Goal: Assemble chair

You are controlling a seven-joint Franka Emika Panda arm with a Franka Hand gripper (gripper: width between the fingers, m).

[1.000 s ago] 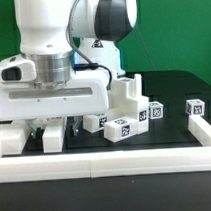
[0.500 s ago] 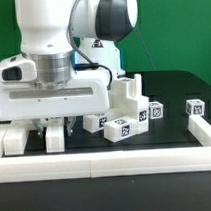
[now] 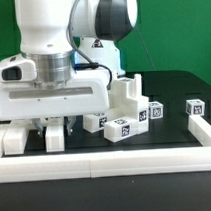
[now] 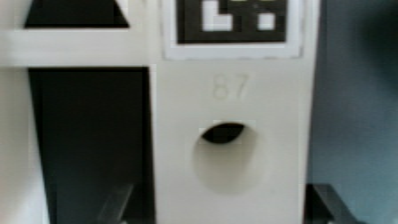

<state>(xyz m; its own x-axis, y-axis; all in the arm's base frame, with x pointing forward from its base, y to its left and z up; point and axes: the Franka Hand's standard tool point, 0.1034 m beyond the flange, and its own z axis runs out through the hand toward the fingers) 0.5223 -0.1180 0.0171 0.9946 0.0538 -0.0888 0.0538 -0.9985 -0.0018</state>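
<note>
jaws: narrow, closed on the white bar (image 3: pixel 53 137), one finger on either long side of it; the wrist view shows the bar running straight down the gap between them.
white bar: standing low on the black table (image 3: pixel 175 132), directly under the arm's wrist, towards the exterior view's left.
bar, close up: in the wrist view the white bar (image 4: pixel 228 100) carries a black-and-white tag (image 4: pixel 231 20) near one end, a faint raised number under it and a dark oval hole (image 4: pixel 222 133) further along its face.
white block (image 3: pixel 13 139): just beside the bar on the exterior view's left; whether the two touch cannot be told, and no tag shows on it.
stepped part (image 3: pixel 126 97): a tall notched white piece, upright, near the middle of the table and well apart from the held bar.
tagged blocks: one (image 3: pixel 94 122) at the foot of the stepped part, a second (image 3: pixel 120 129) just in front of it, a third (image 3: pixel 154 111) on its far side towards the exterior view's right.
lone cube (image 3: pixel 195 107): apart from the cluster, near the exterior view's right edge of the table.
border rail (image 3: pixel 106 160): long plain white strip across the table, with black table top still in front of it.
arm (image 3: pixel 50 36): large, glossy white, filling the upper left of the exterior view.
</note>
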